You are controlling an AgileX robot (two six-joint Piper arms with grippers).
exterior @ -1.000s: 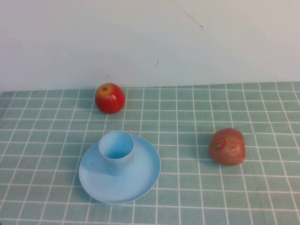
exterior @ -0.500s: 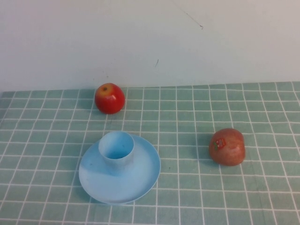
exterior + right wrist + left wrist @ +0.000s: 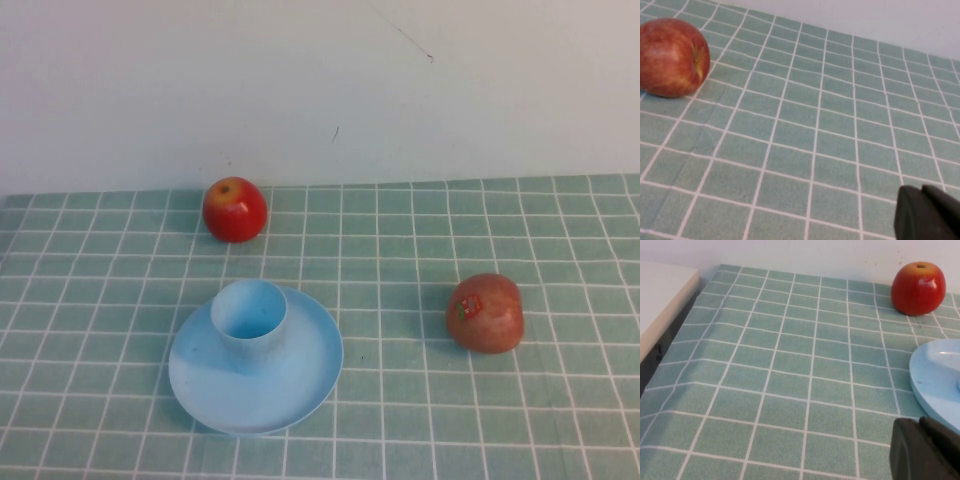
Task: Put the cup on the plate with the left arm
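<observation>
1. Counted on the desk: one cup, one plate, two apples.
2. The cup – pale blue, handleless, slightly tapered – stands upright on the plate, toward its far-left part, mouth open upward.
3. One red-yellow apple sits near the wall beyond the plate; a duller stickered apple lies well apart to the right.
4. The left end effector shows only a dark tip beside the plate's rim; the right end effector likewise, over bare cloth. Both are closed – neither holds anything visible.
</observation>
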